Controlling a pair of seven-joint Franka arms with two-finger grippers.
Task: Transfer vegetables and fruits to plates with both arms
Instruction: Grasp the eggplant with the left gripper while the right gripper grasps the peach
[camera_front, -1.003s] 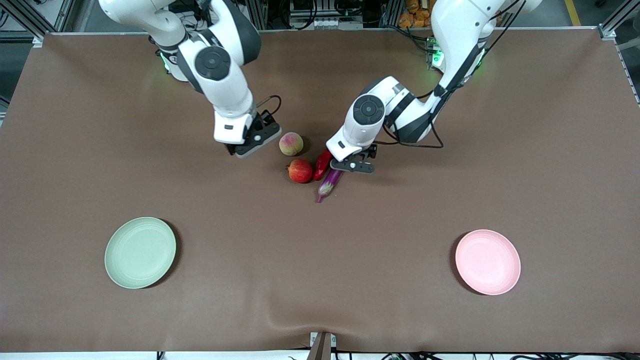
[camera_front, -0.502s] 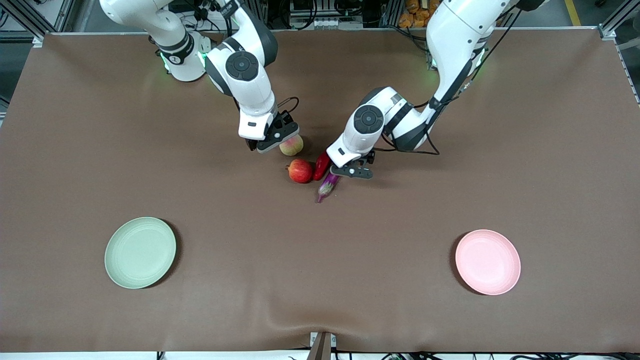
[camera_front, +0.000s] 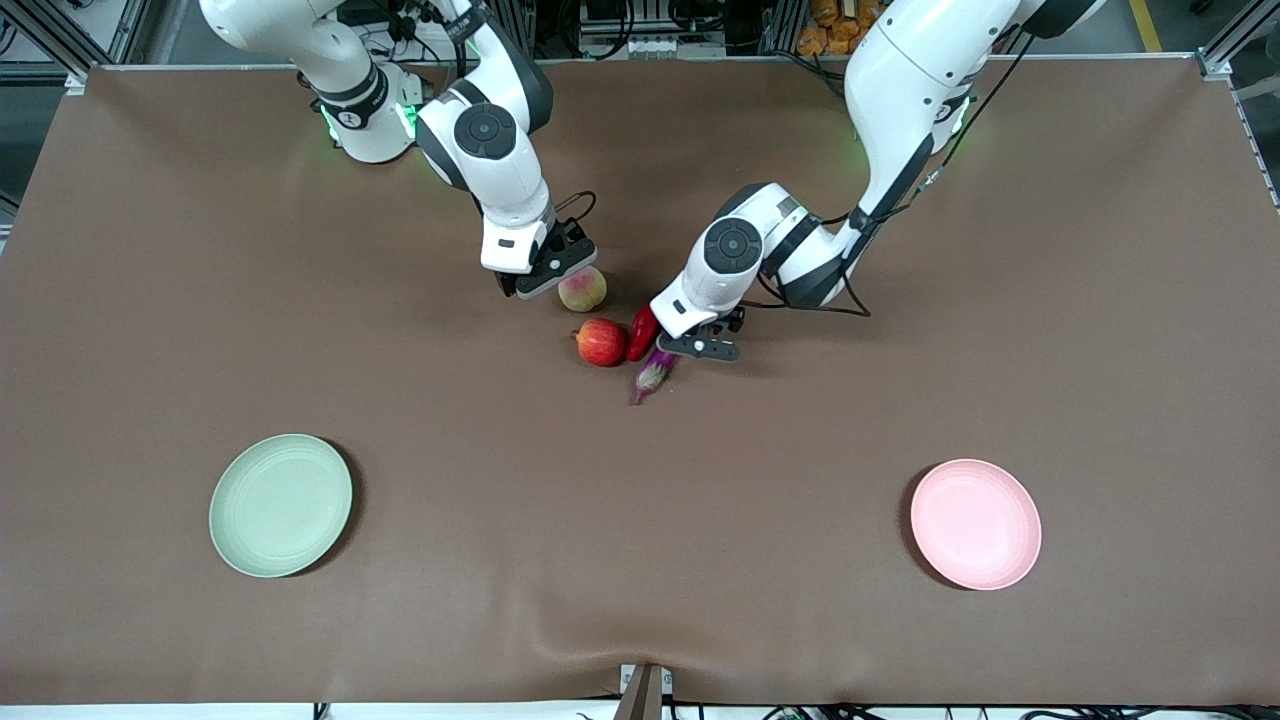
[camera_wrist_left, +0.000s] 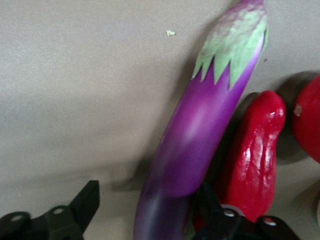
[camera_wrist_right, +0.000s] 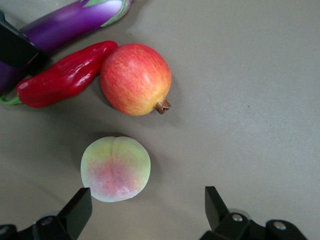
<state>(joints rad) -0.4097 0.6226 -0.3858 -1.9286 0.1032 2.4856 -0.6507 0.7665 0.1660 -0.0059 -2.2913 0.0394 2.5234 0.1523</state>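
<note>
The purple eggplant (camera_front: 655, 372), red chili (camera_front: 641, 333), pomegranate (camera_front: 601, 342) and peach (camera_front: 583, 290) lie close together mid-table. My left gripper (camera_front: 700, 345) is low over the eggplant's thick end. In the left wrist view it is open (camera_wrist_left: 147, 205) and straddles the eggplant (camera_wrist_left: 200, 125), one finger between it and the chili (camera_wrist_left: 252, 155). My right gripper (camera_front: 545, 280) is over the peach's edge. In the right wrist view it is open (camera_wrist_right: 146, 205), with the peach (camera_wrist_right: 115, 169) just ahead of one finger and the pomegranate (camera_wrist_right: 135, 79) past it.
The pale green plate (camera_front: 280, 505) lies near the front camera toward the right arm's end. The pale pink plate (camera_front: 975, 523) lies near the front camera toward the left arm's end. Brown cloth covers the table, with a wrinkle at its front edge (camera_front: 600, 610).
My right gripper has swung over to the peach and settled at its edge. My left gripper has crept slightly along the eggplant and lower. The produce has not moved.
</note>
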